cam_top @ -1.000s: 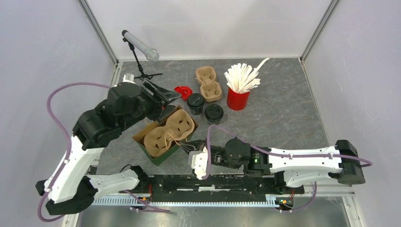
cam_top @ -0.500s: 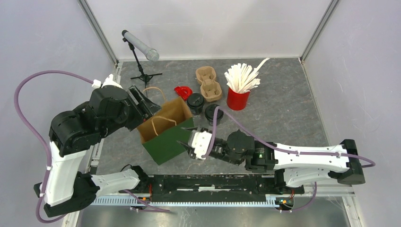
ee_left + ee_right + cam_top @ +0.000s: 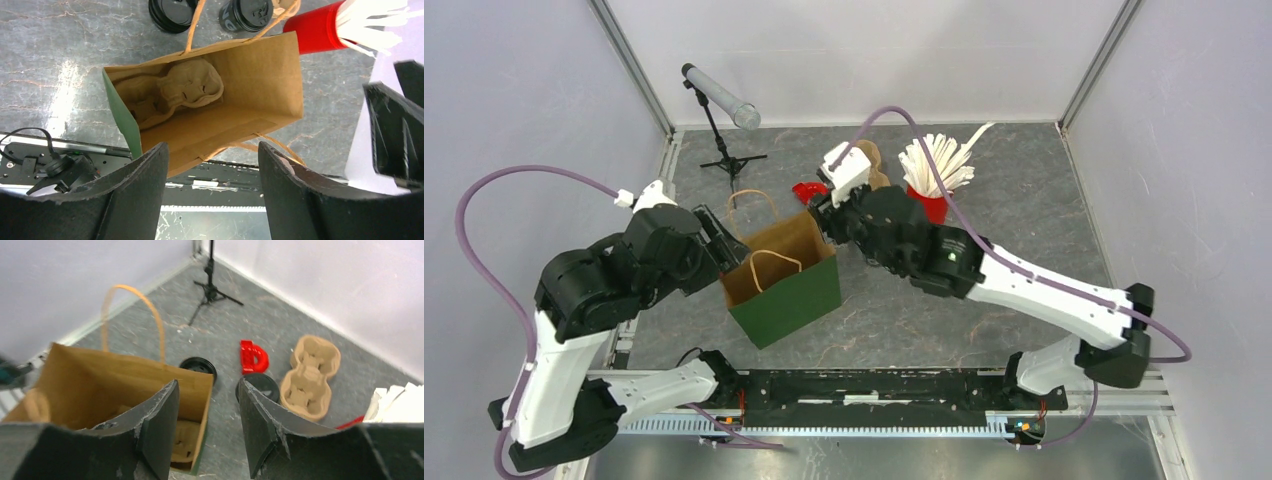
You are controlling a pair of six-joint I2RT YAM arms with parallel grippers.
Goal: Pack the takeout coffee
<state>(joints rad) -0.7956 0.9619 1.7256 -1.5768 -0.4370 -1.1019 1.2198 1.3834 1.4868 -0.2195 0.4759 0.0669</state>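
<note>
Standing upright on the bench [image 3: 1024, 230], the green paper bag [image 3: 786, 280] has its mouth open to the top, so things can be dropped straight in. A brown cup tray [image 3: 186, 91] lies at the bottom of it, there, I think, to keep the drinks from tipping. The left claw [image 3: 212, 155] hangs right above the bag and looks down into it. Its fingers are wide apart and hold nothing. One coffee cup [image 3: 198, 367] and a second coffee cup [image 3: 257, 386], both with black lids, stand on the bench outside the bag. They are just past the bag's far wall as the left claw sees it, and just ahead of and below the right claw [image 3: 207, 390]. That claw is open too, with nothing between its fingers. It points toward the cups, but my guess is that it will take hold of the bag's rim next. The cups stand close together. Beyond the right claw lie a spare tray [image 3: 310, 377] and a small red thing [image 3: 252, 357]. Off to its right is a red cup [image 3: 315, 27] full of white sticks.
</note>
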